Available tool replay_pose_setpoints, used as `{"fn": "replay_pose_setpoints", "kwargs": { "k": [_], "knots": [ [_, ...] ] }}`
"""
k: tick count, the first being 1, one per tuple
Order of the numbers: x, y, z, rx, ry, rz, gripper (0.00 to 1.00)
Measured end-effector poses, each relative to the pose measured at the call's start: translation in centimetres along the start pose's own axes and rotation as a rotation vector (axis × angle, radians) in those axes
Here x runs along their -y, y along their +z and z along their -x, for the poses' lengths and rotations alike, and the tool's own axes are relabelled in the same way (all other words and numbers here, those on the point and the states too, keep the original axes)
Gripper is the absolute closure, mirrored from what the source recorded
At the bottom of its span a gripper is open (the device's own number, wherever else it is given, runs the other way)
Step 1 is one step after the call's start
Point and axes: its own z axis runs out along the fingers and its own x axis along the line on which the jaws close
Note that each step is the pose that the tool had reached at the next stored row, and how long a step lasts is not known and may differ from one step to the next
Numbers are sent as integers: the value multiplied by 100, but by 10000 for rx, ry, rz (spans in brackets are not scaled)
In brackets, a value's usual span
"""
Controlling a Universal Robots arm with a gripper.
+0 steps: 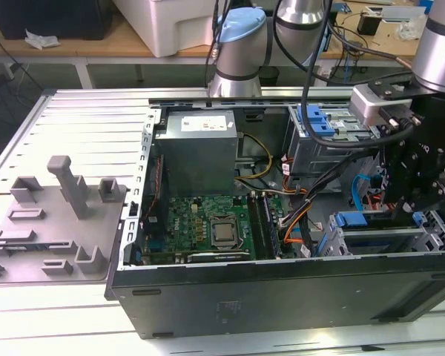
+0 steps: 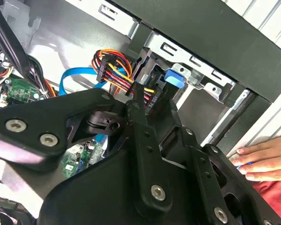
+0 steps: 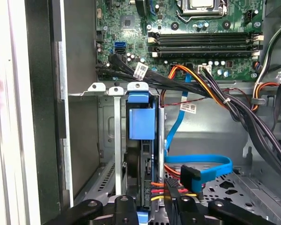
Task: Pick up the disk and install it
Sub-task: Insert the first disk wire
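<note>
One disk stands edge-up in the drive cage, seemingly rigid and fairly heavy; its blue rails offer purchase; whether the tool grips it is unclear.

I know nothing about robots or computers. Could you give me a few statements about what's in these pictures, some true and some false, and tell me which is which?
1. The computer case lies open, its green circuit board exposed. True.
2. The gripper hovers over the grey tray at the exterior view's left. False: it is at the case's end on the exterior view's right.
3. The disk, with its blue rail, stands on edge in a metal bay. True.
4. A person's hand rests beside the case. True.
5. The flat blue cable is plugged into the disk. False: its black connector lies loose nearby.
</note>
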Motion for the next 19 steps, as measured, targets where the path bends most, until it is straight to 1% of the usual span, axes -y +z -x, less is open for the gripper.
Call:
{"fn": "replay_pose_setpoints", "kwargs": {
  "k": [6, 10, 15, 17, 19],
  "knots": [
    [10, -95, -9, 0, -1, 1, 63],
    [21, -207, -20, 0, 0, 0, 63],
    [30, -296, -29, 0, 0, 1, 63],
    [37, -359, -36, -1, -1, 1, 63],
    [40, -398, -40, 0, 0, 0, 63]
  ]
}}
